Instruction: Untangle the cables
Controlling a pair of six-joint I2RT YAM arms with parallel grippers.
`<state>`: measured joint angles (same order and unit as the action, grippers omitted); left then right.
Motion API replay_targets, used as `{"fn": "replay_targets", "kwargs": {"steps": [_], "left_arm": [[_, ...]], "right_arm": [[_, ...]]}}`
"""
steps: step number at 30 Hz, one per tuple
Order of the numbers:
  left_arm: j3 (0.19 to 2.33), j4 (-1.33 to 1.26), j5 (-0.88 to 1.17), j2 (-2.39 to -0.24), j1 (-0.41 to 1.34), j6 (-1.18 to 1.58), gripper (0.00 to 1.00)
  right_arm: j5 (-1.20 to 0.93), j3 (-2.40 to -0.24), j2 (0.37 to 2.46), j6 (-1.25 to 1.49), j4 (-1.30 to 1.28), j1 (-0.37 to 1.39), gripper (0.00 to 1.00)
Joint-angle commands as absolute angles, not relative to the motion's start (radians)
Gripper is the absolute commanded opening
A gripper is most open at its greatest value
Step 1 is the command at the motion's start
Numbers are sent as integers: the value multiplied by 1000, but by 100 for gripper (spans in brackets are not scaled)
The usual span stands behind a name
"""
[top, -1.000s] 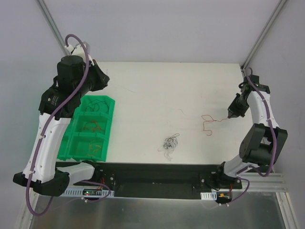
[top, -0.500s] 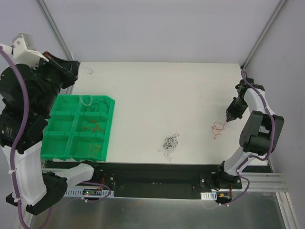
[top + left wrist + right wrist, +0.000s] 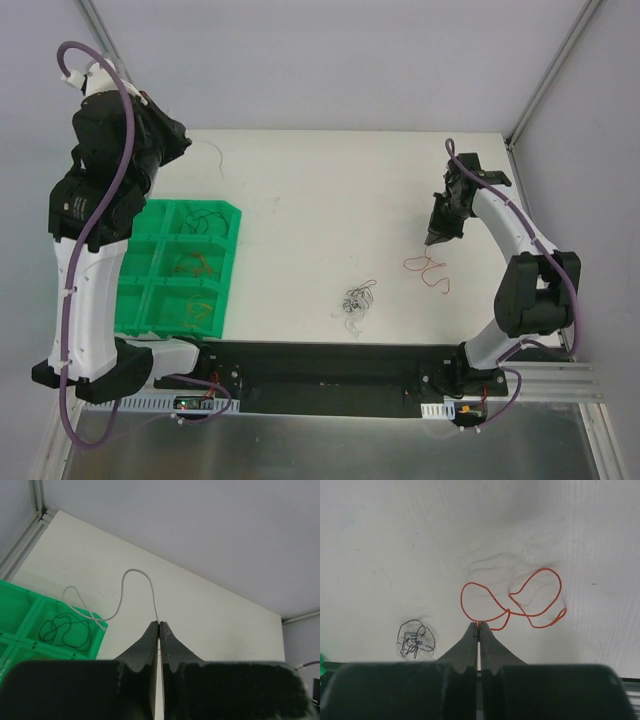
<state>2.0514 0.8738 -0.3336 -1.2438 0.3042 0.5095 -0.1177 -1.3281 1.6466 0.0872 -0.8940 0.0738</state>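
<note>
1. The left claw [image 3: 158, 624] is pressed together, pinching the end of a white wire [image 3: 135, 571]. The wire arcs through the air over the far left of the table [image 3: 320, 190] and curls toward the green bin [image 3: 30, 605].
2. The right claw [image 3: 479, 625] is also pinched tight, on an orange wire [image 3: 462, 600] whose loops hang over the table at the right.
3. A small black-and-pale tangle [image 3: 357, 298] sits near the middle, well apart to the left of the orange wire.
4. Black strands [image 3: 65, 630] lie in the bin's far compartment.

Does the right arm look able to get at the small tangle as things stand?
Probably not yet: the right gripper is shut on the orange wire. Nothing stands between it and the tangle.
</note>
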Motion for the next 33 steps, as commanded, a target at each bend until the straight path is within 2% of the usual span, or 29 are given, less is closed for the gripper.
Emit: {"fn": "replay_targets", "kwargs": {"steps": [1,7,26,33], "left_arm": [[2007,874,-371,-1238,259,518,0],[1925,874,-348,-1223,198,543,0],[1970,881,-328,-1370,-156,526,0],[1985,877,-319,-1428,-227,532,0]], "right_arm": [[-176,-1296,1552,64,-911,106,0],[-235,-1246,1520,80,-891,136,0],[-342,-1204,1575,92,-845,224,0],[-336,-1197,1577,87,-841,225,0]]}}
